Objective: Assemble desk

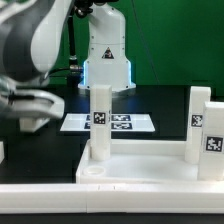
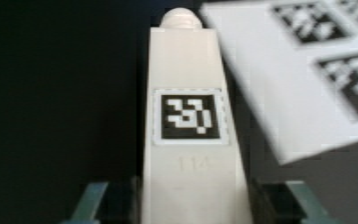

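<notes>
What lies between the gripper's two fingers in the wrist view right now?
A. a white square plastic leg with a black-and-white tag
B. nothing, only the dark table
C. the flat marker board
A: the white square plastic leg runs lengthwise between the fingers of the gripper, tag facing the camera, with a dark gap on each side.

The arm (image 1: 40,40) bends in from the exterior view's left, wrist low and near; its gripper (image 2: 194,200) has its fingers (image 2: 98,200) closed on the white leg.
</notes>
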Tool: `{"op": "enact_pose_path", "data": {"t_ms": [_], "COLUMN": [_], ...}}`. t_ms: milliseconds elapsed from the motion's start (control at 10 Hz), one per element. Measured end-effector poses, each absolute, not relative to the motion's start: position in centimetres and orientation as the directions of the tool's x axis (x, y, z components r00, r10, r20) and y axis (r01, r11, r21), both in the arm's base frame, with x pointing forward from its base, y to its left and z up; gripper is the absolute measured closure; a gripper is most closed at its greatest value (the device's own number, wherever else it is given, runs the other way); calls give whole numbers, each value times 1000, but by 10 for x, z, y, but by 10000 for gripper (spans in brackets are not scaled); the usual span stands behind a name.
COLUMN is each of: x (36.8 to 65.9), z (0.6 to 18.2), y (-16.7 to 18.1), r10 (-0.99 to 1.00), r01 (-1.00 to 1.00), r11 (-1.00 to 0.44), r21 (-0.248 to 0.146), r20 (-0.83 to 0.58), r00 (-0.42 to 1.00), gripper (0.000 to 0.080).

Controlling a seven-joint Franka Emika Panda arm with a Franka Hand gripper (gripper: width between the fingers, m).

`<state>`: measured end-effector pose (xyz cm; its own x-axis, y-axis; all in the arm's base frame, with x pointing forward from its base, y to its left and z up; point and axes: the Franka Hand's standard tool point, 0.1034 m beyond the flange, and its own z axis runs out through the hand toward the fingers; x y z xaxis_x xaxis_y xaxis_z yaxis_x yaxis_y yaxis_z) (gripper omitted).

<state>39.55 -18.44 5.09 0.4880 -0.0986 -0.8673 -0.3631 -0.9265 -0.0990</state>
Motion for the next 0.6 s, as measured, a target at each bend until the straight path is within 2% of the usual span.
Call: {"op": "enact_pose_path", "data": {"t_ms": [100,300,400,500,600], "x": [409,435,450,451,451], "z": [74,111,123,128,123], "y": [-182,-162,-141,-123,-128], "r10": [-117,-195,-202,-178,-129], "r01": [-381,-409,-368,-334,-268], "r11": [-920,-912,-930,-943,-963], "r21": [-91,-22,-10,-17,-39], "r20": [-864,-854,-822,-818,-805], "r00": [489,482,533,547,579], "gripper": [512,512,512,512,512]}}
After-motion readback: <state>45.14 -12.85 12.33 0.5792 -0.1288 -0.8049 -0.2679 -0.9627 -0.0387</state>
